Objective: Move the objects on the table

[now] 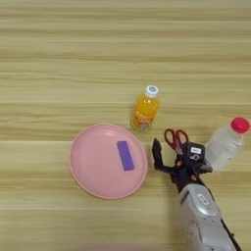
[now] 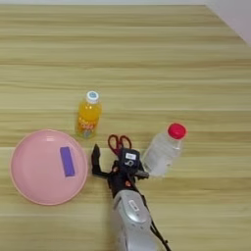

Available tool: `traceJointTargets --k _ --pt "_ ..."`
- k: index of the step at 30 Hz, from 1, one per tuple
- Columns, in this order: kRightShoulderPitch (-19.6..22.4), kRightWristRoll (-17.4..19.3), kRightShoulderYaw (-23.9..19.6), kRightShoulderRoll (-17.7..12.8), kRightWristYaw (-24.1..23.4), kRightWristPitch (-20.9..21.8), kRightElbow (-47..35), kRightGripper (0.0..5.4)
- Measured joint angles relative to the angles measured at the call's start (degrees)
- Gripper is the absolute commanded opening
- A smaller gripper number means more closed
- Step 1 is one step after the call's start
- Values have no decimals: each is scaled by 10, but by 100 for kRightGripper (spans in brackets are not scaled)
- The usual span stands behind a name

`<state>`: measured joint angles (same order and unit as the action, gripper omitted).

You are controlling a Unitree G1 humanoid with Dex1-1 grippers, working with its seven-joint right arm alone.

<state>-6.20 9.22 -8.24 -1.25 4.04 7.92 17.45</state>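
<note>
- The end effector (image 2: 112, 159), fingers spread and holding nothing, hovers over the red-handled scissors (image 2: 119, 142); lower it squarely astride the handles before closing.
- The blades seem hidden beneath it.
- The purple rectangle (image 1: 125, 155) lies on the pink plate (image 1: 88, 171); the clear bottle (image 2: 163, 150) stands just right.
- Only the right eye view shows the desk (image 2: 147, 59) corner.

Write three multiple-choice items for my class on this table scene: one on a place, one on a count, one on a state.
1. Where does the purple rectangle lie?
A. on the pink plate
B. under the scissors
C. beside the orange bottle

2. How many bottles stand on the table?
A. one
B. two
C. three

3. What does the end effector hold?
A. the scissors
B. the clear bottle
C. nothing

Answers: 1 A, it rests inside the plate's rim. 2 B, one orange, one clear. 3 C, its fingers are spread with nothing between.
</note>
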Motion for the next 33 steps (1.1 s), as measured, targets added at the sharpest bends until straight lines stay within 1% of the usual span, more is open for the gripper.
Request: traceJointTargets --k 12,18,27,33 --pt "13 1 -13 0 0 -2 28 538" --pt "17 14 -30 -1 -1 -25 42 538" --pt "22 31 -38 1 2 -55 48 538" --pt "25 46 -44 1 7 -87 47 538"
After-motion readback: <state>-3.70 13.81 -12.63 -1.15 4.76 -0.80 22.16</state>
